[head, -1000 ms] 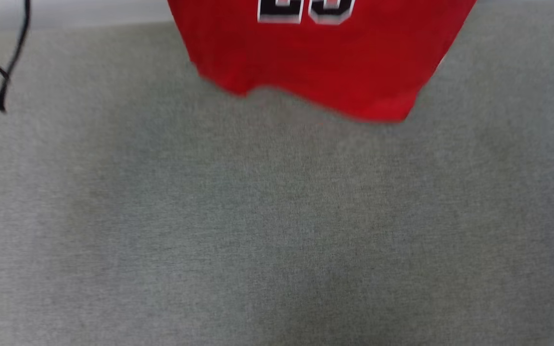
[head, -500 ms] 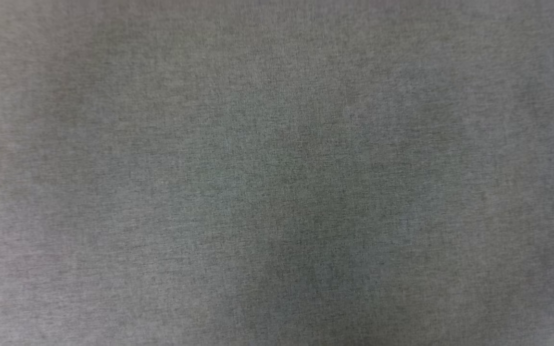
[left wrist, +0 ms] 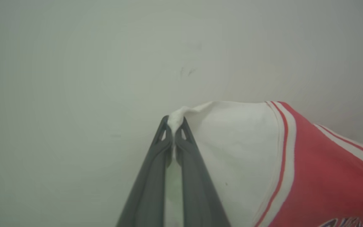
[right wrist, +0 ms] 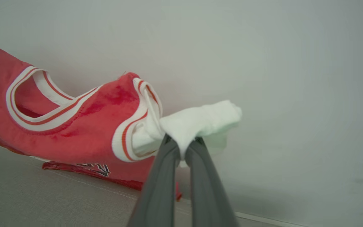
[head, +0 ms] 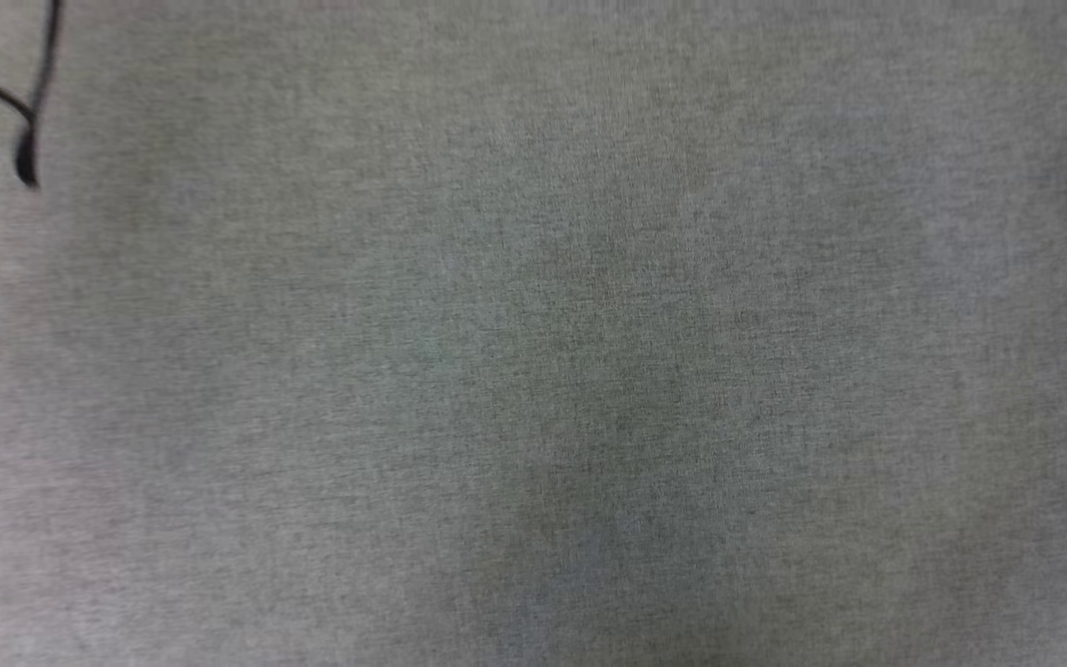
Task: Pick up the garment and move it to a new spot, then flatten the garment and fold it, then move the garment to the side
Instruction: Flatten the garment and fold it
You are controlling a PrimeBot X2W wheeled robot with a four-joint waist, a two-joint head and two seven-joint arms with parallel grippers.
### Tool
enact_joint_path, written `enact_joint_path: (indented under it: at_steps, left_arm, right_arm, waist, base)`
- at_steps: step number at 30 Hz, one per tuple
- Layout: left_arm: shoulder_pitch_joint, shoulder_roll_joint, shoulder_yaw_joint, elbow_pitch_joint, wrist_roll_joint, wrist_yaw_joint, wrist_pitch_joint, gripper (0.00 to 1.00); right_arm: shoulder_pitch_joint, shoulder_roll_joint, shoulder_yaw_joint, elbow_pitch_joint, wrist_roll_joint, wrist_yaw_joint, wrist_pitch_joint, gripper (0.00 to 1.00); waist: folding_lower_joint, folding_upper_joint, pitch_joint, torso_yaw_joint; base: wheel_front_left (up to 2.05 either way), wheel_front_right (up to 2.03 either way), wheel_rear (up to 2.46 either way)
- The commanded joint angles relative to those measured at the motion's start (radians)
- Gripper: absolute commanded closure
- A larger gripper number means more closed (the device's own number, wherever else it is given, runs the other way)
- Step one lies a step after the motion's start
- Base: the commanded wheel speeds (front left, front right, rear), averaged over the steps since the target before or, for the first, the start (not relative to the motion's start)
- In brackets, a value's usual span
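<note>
Left gripper (left wrist: 175, 122): the two dark fingers are pressed together at the tips, pinching a bunched corner of white fabric. A little white cloth pokes out above the tips.

That fabric is a white panel of the garment (left wrist: 241, 151), which spreads to the right of the fingers in the left wrist view. Past the white panel runs a band of striped trim (left wrist: 282, 151), red on white, then the red body. Some lettering sits at the bottom right corner, too cropped to read. Behind it all is a pale wall (left wrist: 74, 63).

Right gripper (right wrist: 183, 143): fingers closed, clamping a folded wad of white fabric that bulges above and to the right of the tips. The garment stretches away to the left in the right wrist view, red with striped trim around an armhole and around the neck opening (right wrist: 27, 94). Black numerals (right wrist: 98, 168) outlined in white show at its lower edge, not legible. The garment is held up between the two grippers. Its lower edge hangs close to the grey woven surface (right wrist: 27, 195); contact cannot be told.

Head view: the grey woven surface, with a black cable (head: 29, 120) at the upper left corner.
</note>
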Motion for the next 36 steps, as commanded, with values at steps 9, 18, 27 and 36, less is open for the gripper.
enact_joint_path:
  at_steps: [9, 18, 27, 36]
  left_arm:
    - [0.327, -0.001, 0.063, -0.026, -0.081, -0.025, -0.044, 1.00]
    - [0.853, 0.028, 0.146, -0.252, -0.114, 0.039, -0.049, 1.00]
    - [1.368, 0.061, 0.188, -0.547, -0.154, 0.176, 0.010, 1.00]
    - [1.715, 0.057, 0.150, -0.745, -0.176, 0.266, 0.116, 1.00]
  right_arm:
    - [0.291, -0.072, 0.101, -0.044, 0.111, -0.001, -0.040, 1.00]
    - [0.708, -0.121, 0.122, -0.163, 0.188, -0.001, -0.022, 1.00]
    - [1.133, -0.118, 0.012, -0.280, 0.163, -0.001, 0.043, 1.00]
    - [1.536, -0.046, -0.189, -0.463, 0.072, -0.001, 0.185, 1.00]
  waist:
    - [-0.0001, 0.0000, -0.177, 0.025]
    - [-0.0001, 0.0000, -0.386, 0.022]
    - [-0.0001, 0.0000, -0.542, 0.021]
    - [-0.0001, 0.0000, -0.652, 0.042]
  base:
    - [0.00, 0.00, 0.00]
    - [0.00, 0.00, 0.00]
    - [0.00, 0.00, 0.00]
    - [0.00, 0.00, 0.00]
